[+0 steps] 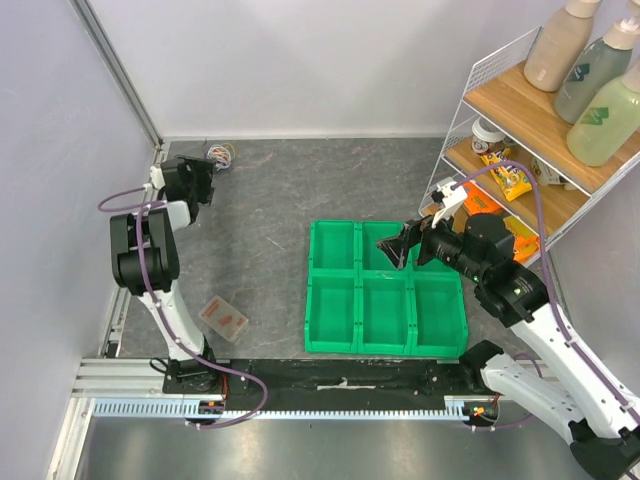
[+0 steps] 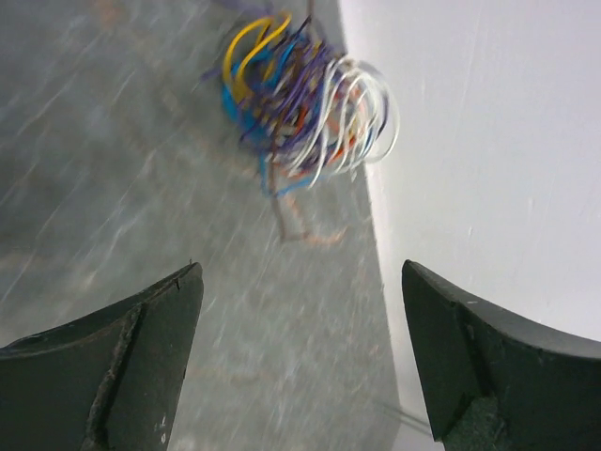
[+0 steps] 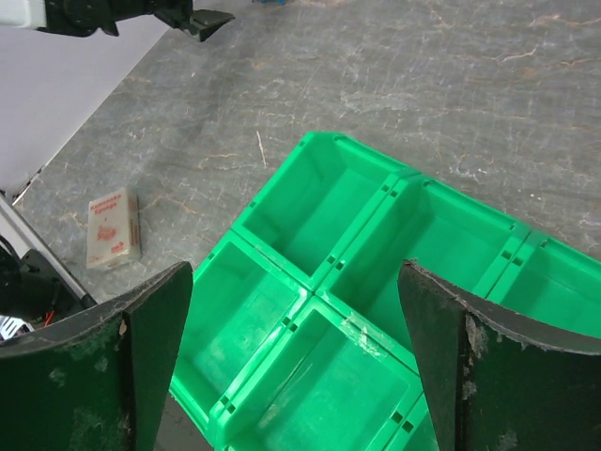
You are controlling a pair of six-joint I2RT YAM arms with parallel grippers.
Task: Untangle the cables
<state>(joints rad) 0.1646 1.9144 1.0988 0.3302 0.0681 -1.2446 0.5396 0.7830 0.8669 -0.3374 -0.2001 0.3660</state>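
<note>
1. The left gripper (image 2: 300, 282) has its jaws spread wide – nothing sits between them, and only the grey table (image 2: 113, 169) shows in the gap.
2. The cables (image 2: 300, 103) lie ahead of those jaws, apart from them, as one tangled clump of yellow, blue, purple, white and orange-red loops. In the left wrist view the white loops are at the clump's right, against the foot of the white wall (image 2: 488, 141), and a thin reddish strand trails from the clump toward the gripper.
3. From the top view the clump sits in the far left corner of the table, just beyond the left arm's tip.
4. The right gripper (image 3: 296, 282) is also fully spread and holds nothing – it hangs above the green compartment tray (image 3: 272, 183), touching neither its rim nor its dividers.
5. A small flat box (image 3: 113, 227) lies on the table left of the tray, well apart from both grippers.
</note>
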